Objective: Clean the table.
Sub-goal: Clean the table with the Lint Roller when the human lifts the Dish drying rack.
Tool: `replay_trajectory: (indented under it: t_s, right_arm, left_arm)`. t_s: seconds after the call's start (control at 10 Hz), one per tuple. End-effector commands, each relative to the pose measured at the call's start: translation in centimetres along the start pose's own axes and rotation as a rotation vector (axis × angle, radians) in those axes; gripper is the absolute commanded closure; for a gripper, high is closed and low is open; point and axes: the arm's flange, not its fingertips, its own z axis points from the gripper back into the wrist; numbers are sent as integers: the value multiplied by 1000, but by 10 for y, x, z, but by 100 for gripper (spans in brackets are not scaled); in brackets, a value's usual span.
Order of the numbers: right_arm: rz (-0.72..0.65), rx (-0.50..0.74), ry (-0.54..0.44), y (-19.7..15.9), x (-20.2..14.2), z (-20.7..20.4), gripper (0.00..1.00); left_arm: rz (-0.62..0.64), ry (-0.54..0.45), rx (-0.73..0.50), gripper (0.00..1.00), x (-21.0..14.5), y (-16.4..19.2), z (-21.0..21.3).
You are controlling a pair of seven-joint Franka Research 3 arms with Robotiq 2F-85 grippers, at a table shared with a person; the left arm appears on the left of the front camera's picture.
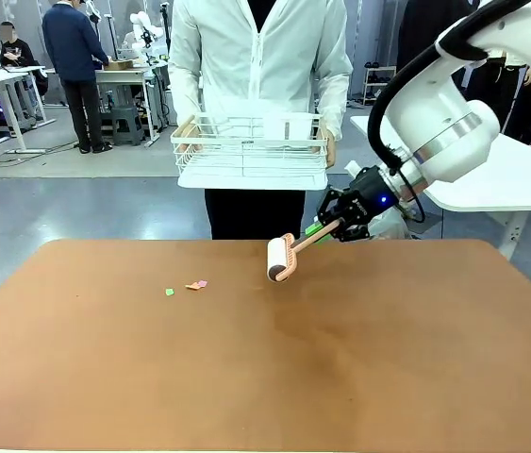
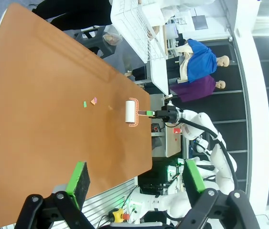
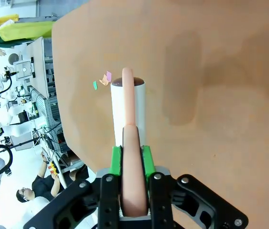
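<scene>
- While the right gripper (image 1: 340,225) is clamped tight on the lint roller's (image 1: 280,259) handle, I see the roller head over the far middle of the counter (image 1: 340,359); can't tell if it touches.
- Paper scraps (image 1: 195,284) lie near the head, to the robot's left and slightly nearer the robot.
- The handle's long axis runs from the gripper out toward that side, so I'd sweep leftward.
- Left gripper (image 2: 136,180) is wide open and empty, back by the counter's edge; the right arm is nearer.

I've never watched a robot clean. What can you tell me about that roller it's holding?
The roller has a white drum in a peach-pink, plastic-looking frame with a long handle. The right gripper is shut on the handle, green pads on both sides. It slants down toward the table, drum lowest, apart from the small paper scraps.
</scene>
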Motion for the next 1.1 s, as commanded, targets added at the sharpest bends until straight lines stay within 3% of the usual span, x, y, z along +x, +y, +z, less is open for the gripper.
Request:
replay_trajectory:
  t_s: [0.0,0.3,0.6,1.0]
  right_arm:
    - [-10,7,-40,1,-2,-21,79]
    - [-61,33,39,-12,6,-45,79]
    - [-61,-15,-2,-20,11,-65,79]
    - [-62,16,-22,-24,9,-78,79]
  left_arm:
    - [-6,-6,-12,0,0,0,3]
    - [-6,-6,-12,0,0,0,3]
    - [-6,-6,-12,0,0,0,3]
    - [-6,-6,-12,0,0,0,3]
